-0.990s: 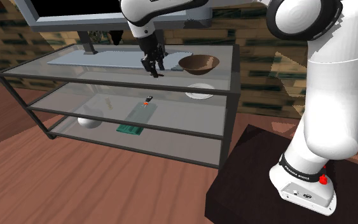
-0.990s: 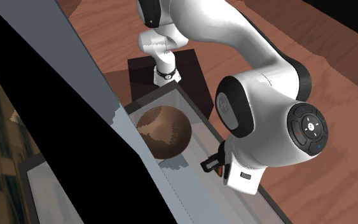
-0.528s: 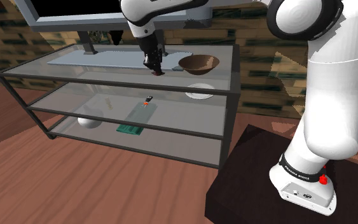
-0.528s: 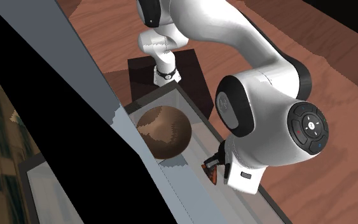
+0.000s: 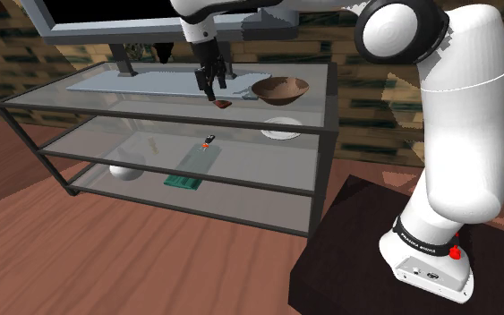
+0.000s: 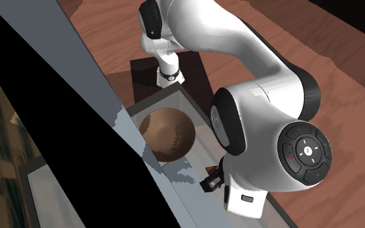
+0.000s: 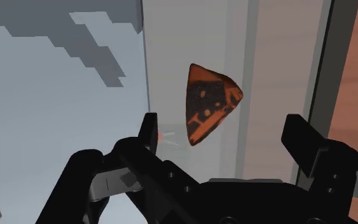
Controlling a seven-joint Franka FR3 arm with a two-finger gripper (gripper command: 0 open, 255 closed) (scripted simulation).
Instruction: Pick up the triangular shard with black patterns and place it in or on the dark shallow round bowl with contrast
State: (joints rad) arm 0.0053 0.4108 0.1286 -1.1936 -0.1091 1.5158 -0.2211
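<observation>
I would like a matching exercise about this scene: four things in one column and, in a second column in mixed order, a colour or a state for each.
Column A:
1 shard
2 bowl
3 plate
4 gripper

Column B:
a white
b open, fingers apart
c brown
d orange with black marks

Pairs: 1-d, 2-c, 3-a, 4-b

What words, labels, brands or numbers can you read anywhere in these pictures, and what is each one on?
No text is readable.
Base band: white lettering, too small to read.
Button pad: tiny coloured marks, too small to read.
Shard: black patterns only, no letters or numbers.
</observation>
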